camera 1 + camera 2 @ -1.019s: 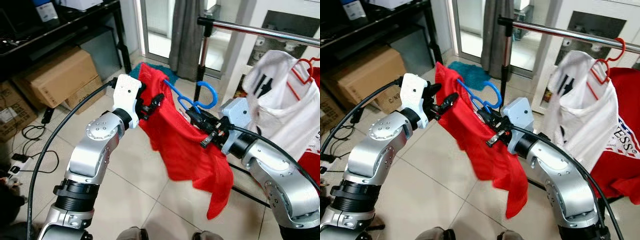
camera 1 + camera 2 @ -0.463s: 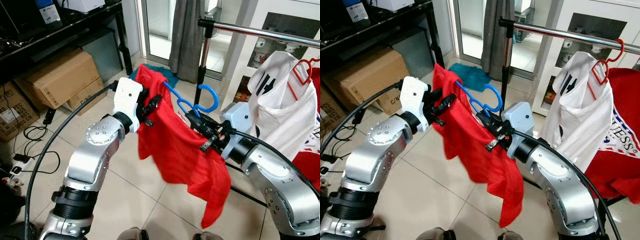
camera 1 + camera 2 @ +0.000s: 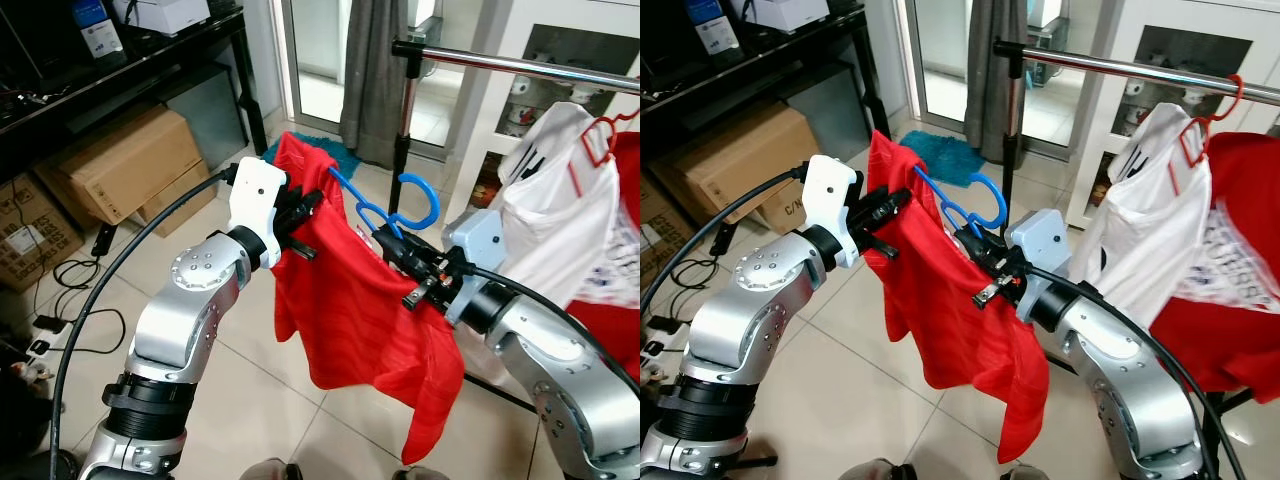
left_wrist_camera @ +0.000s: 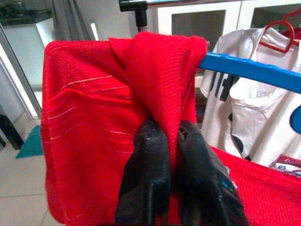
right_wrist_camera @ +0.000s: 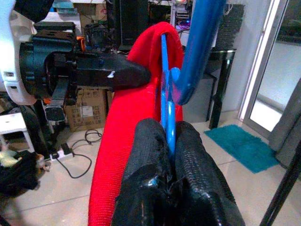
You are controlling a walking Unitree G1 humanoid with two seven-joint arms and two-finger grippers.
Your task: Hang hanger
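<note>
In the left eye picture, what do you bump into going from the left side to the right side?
Cardboard box → left pincer → red shirt → blue hanger → right pincer → white shirt.

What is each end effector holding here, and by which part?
Left end effector: red shirt, pinched at its shoulder fold. Right end effector: blue hanger, gripped below the hook.

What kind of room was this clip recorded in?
Most likely a lived-in home room used for drying or storing laundry: a metal garment rail holding a white T-shirt on a red hanger, brown cardboard boxes under a black shelf, and a tiled floor.
</note>
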